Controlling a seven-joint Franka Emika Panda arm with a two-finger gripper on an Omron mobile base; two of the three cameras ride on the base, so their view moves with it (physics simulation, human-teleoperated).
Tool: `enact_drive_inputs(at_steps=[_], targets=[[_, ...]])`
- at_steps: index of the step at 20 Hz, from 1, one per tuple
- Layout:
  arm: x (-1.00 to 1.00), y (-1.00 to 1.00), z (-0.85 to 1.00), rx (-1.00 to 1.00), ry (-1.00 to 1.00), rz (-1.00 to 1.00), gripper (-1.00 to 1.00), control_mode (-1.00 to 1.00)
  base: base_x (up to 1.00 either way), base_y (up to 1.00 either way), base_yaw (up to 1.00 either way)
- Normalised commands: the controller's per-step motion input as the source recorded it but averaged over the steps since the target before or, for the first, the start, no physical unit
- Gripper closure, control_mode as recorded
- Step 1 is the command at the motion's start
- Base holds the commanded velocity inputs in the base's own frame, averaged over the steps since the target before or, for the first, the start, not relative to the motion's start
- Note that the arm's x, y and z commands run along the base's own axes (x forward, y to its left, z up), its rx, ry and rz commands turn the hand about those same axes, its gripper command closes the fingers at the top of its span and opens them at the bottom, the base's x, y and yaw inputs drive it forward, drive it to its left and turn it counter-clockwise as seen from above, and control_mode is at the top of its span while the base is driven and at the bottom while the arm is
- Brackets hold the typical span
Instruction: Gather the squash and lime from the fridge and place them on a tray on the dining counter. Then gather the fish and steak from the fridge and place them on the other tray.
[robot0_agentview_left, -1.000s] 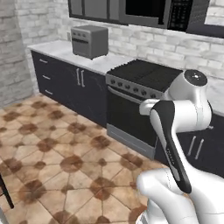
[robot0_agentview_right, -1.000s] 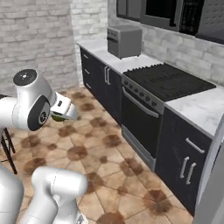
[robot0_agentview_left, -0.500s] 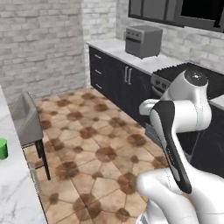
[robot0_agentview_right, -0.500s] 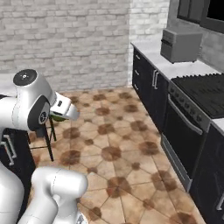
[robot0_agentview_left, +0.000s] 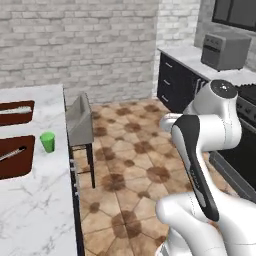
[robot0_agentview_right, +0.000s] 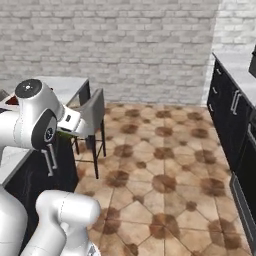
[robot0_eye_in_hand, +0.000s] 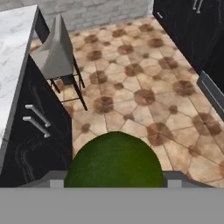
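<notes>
Gripper (robot0_eye_in_hand: 114, 181) closed part-way round a plain green ball, prob. the lime (robot0_eye_in_hand: 114, 161); held snug between the jaws, ball bulging up at bottom of hand view. Fingertips themselves hidden behind it. In right base view just a green sliver at the wrist (robot0_agentview_right: 64, 132), tucked close to the arm, likely carried low and near the body for transit.

Dining counter (robot0_agentview_left: 37, 210) on the left in left base view, white marble w/ grey veins, dark cabinets below w/ silver handles (robot0_eye_in_hand: 36, 119). Two dark red-brown trays on it: far tray (robot0_agentview_left: 15, 112) w/ a pale slim item on it, too small to ID; near tray (robot0_agentview_left: 15, 156) w/ a thin straight utensil lying across it. Green cup (robot0_agentview_left: 47, 142) standing just right of near tray, apart from it. Grey chair (robot0_agentview_left: 80, 121) pushed against counter's edge.

Judging: lime in carry phase, not yet over counter. Next: reach left over marble, lower onto a tray, avoid cup. Squash not made out.
</notes>
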Motion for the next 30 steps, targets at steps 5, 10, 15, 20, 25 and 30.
enact_drive_inputs(at_steps=[5, 10, 15, 20, 25, 30], targets=[[0.00, 0.00, 0.00, 0.00, 0.00, 0.00, 1.00, 1.00, 0.14, -0.36, 0.48], [0.00, 0.00, 0.00, 0.00, 0.00, 0.00, 1.00, 1.00, 0.37, -0.64, 0.45], [0.00, 0.00, 0.00, 0.00, 0.00, 0.00, 1.00, 1.00, 0.42, -0.64, 0.43], [0.00, 0.00, 0.00, 0.00, 0.00, 0.00, 1.00, 1.00, 0.68, -0.48, 0.43], [0.00, 0.00, 0.00, 0.00, 0.00, 0.00, 1.00, 1.00, 0.70, -0.38, 0.41], [0.00, 0.00, 0.00, 0.00, 0.00, 0.00, 1.00, 1.00, 0.59, -0.39, 0.42]])
